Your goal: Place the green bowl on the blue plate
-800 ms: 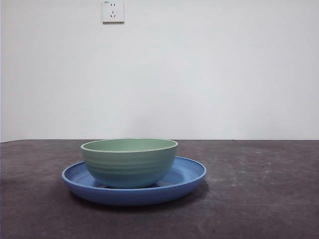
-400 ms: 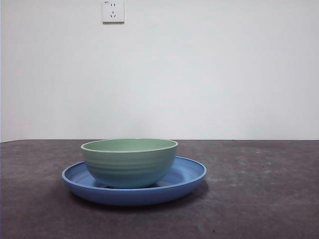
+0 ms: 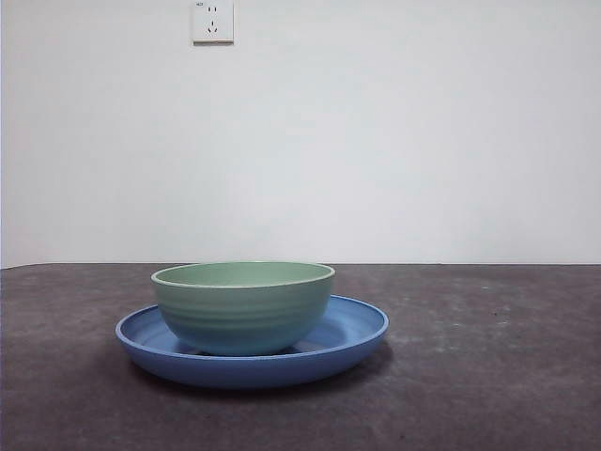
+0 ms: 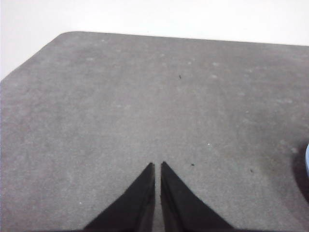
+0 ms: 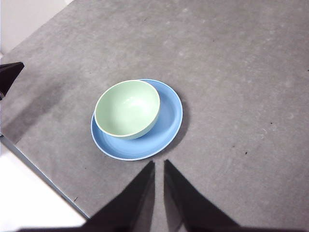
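Observation:
The green bowl (image 3: 243,305) stands upright inside the blue plate (image 3: 357,331) on the dark grey table. Nothing touches it. In the right wrist view the green bowl (image 5: 127,108) sits off-centre on the blue plate (image 5: 169,118). My right gripper (image 5: 159,164) hangs above the table a little away from the plate, its jaws nearly together and empty. My left gripper (image 4: 157,166) is over bare table, jaws together and empty. A sliver of the plate's edge (image 4: 307,155) shows in the left wrist view. Neither arm shows in the front view.
A white wall with a socket (image 3: 213,21) stands behind the table. The table's edge (image 5: 38,169) runs close to the plate in the right wrist view. A black tip of the other arm (image 5: 8,75) shows at that view's side.

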You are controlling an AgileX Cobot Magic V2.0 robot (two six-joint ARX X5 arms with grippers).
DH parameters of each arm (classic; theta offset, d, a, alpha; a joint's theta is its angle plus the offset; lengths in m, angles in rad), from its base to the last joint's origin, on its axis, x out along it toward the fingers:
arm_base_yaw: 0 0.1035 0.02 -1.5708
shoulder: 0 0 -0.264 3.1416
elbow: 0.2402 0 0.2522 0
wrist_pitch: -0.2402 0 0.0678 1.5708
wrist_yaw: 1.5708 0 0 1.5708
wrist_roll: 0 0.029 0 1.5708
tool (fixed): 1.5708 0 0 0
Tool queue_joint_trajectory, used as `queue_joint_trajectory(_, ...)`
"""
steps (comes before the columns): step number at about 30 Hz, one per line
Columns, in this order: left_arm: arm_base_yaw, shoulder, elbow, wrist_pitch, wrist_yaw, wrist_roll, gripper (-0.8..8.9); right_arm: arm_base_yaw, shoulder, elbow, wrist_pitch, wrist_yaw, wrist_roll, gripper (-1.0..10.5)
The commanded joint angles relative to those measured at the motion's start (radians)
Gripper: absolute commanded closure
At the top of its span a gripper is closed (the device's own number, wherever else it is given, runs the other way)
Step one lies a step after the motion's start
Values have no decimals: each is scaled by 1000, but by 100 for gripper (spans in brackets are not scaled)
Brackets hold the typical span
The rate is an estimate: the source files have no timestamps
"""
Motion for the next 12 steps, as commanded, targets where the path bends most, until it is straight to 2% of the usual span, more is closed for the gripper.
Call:
queue_joint_trajectory(1, 3, -1, -18, -3, -4, 5, 794, 7, 4, 5, 10, 0, -9, 918)
queue_joint_trajectory(12, 4, -1, -52, 76, -84, 6, 794, 7, 4, 5, 10, 0, -9, 918)
